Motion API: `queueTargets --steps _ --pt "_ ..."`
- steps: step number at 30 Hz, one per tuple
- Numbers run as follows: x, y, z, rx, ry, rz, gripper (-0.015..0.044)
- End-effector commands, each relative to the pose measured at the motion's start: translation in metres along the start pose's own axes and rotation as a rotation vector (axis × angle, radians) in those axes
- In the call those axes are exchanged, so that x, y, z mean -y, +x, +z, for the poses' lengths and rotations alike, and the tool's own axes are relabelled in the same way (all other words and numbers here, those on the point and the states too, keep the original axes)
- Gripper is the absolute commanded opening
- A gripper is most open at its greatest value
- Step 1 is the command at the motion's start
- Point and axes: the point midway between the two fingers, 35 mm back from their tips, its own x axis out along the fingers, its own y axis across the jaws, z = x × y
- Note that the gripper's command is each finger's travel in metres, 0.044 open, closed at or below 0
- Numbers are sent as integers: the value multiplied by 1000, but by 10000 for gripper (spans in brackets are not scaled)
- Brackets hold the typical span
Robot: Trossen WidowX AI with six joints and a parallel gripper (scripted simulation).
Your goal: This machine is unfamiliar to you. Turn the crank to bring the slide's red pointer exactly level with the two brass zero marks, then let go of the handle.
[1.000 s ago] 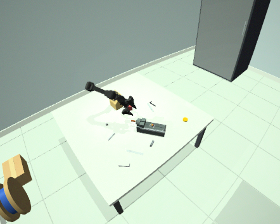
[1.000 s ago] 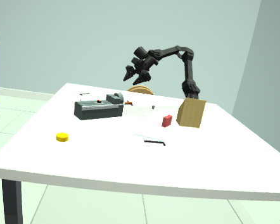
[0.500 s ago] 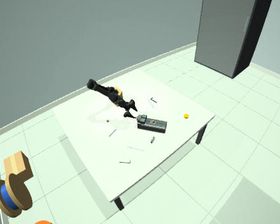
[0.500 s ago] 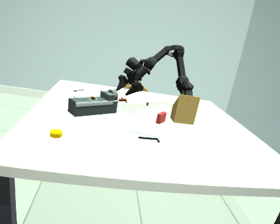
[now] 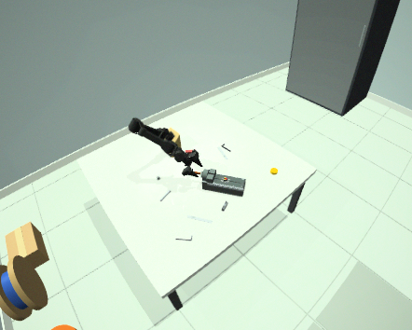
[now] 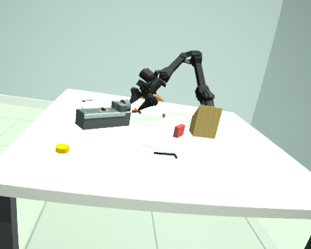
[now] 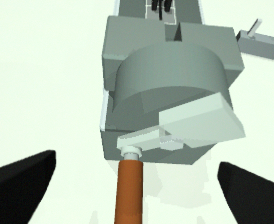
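The dark grey machine [image 5: 224, 187] [image 6: 103, 121] [image 7: 173, 70] stands on the table. Its pale crank arm [image 7: 200, 120] lies across the round hub's end in the wrist view. The orange handle [image 5: 197, 173] [image 6: 135, 111] [image 7: 130, 192] sticks out from the arm's left end there. My gripper [image 5: 199, 171] [image 6: 135, 105] [image 7: 138, 163] is open and empty, its fingers on either side of the handle in the wrist view, clear of it. The red pointer [image 5: 226, 179] [image 6: 103, 108] is tiny in the top and exterior views and outside the wrist view; its level against the brass marks cannot be told.
A grey block with two pegs [image 5: 225, 205] [image 7: 262, 45] lies beside the machine. A yellow disc [image 5: 274, 171] [image 6: 62, 148], a red block [image 5: 188, 151] [image 6: 179, 131], a wooden block [image 5: 174, 135] [image 6: 205, 122] and a black hex key [image 5: 226, 147] [image 6: 165, 153] are also on the table.
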Motion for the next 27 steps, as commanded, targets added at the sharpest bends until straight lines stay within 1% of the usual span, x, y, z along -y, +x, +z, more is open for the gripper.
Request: queueTargets --steps 1,25,27 --pt "-3 6 -6 -1 -5 7 440" --pt "-3 30 -33 -1 -6 6 440" --pt "-3 30 -33 -1 -6 6 387"
